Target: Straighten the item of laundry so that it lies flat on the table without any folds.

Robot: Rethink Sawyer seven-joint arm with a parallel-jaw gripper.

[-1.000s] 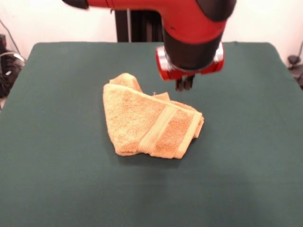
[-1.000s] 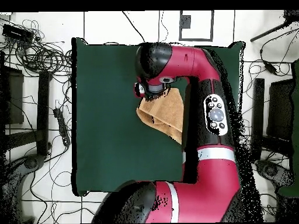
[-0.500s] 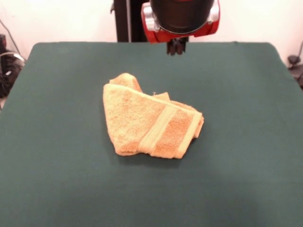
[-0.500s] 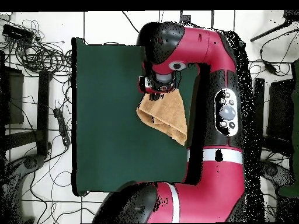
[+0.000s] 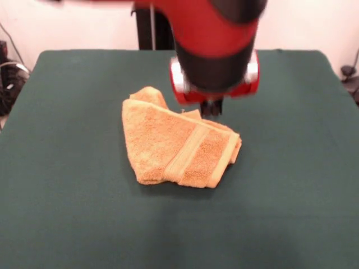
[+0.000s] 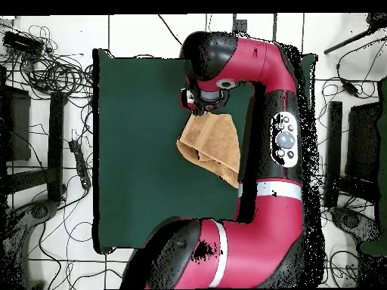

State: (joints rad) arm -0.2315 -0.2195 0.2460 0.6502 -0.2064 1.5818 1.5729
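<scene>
Front view shows my red arm reaching down, its fingers [image 5: 211,107] just behind the folded towel [image 5: 178,147] in the middle of the green table [image 5: 67,213]. They are closed. Half a second ago they were higher up.

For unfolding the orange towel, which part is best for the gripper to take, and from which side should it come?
Probably the folded-over corner of the towel, the right end in the front view, where the woven band ends and stacked layers show an edge. Coming straight down from above suits it: the towel lies low on the table, and the gripper already hangs near that end.
</scene>
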